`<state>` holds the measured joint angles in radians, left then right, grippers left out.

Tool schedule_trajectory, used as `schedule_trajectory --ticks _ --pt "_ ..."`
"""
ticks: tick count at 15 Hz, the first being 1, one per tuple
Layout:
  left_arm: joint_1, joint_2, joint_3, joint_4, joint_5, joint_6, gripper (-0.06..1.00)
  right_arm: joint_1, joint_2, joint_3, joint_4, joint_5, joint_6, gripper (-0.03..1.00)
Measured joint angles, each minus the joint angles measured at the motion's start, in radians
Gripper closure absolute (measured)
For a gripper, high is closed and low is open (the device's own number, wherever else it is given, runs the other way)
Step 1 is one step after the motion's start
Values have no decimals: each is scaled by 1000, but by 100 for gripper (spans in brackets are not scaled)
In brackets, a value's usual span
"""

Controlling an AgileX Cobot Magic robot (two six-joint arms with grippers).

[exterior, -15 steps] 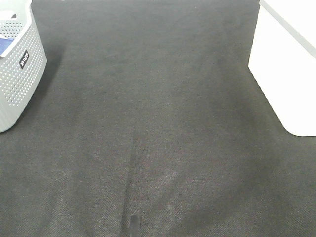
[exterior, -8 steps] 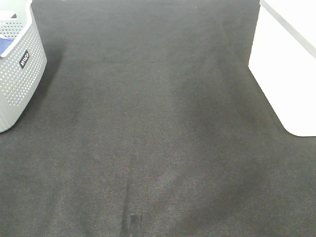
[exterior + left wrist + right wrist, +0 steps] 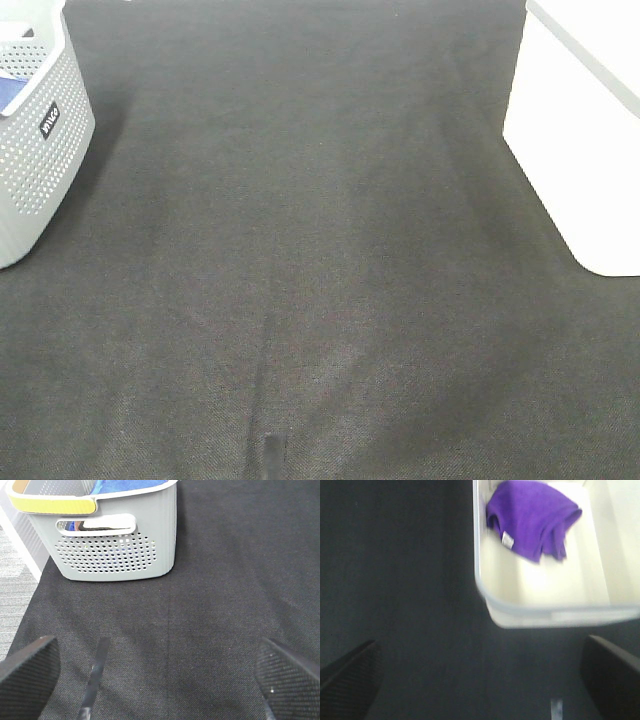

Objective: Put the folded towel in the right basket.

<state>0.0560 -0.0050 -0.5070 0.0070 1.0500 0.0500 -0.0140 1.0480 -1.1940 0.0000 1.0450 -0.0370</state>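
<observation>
A purple towel (image 3: pixel 532 517) lies loosely bunched inside the white right basket (image 3: pixel 540 607), seen in the right wrist view. That basket also shows at the right edge of the exterior view (image 3: pixel 575 140); the towel is hidden there. My right gripper (image 3: pixel 480 680) is open and empty, its fingertips (image 3: pixel 612 677) wide apart above the dark mat, short of the basket's near wall. My left gripper (image 3: pixel 155 680) is open and empty over the mat, short of the grey left basket (image 3: pixel 117 550). Neither gripper shows in the exterior view.
The grey perforated left basket (image 3: pixel 35 150) holds blue cloth (image 3: pixel 127 485) and has a yellow-edged rim. A dark mat (image 3: pixel 310 250) covers the table. Its edge and a light grey floor (image 3: pixel 17 580) show beside the left basket.
Nothing has visibly changed in the exterior view across the frames.
</observation>
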Motion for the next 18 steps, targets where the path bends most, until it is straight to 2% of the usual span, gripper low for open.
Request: schedule_trajectory --ticks 3,8,12,13,18 --pt "0 0 0 0 0 0 -5 0 -387 293 0 12 0 -2" --pt "0 0 0 0 0 0 -5 0 -903 566 0 47 0 -2" --pt "0 0 0 0 0 0 -5 8 -1025 663 6 44 23 -2" --pt "0 0 0 0 0 0 -5 48 -1028 688 29 31 37 -2" --pt "0 0 0 0 0 0 -5 90 -1029 692 37 24 37 -2"
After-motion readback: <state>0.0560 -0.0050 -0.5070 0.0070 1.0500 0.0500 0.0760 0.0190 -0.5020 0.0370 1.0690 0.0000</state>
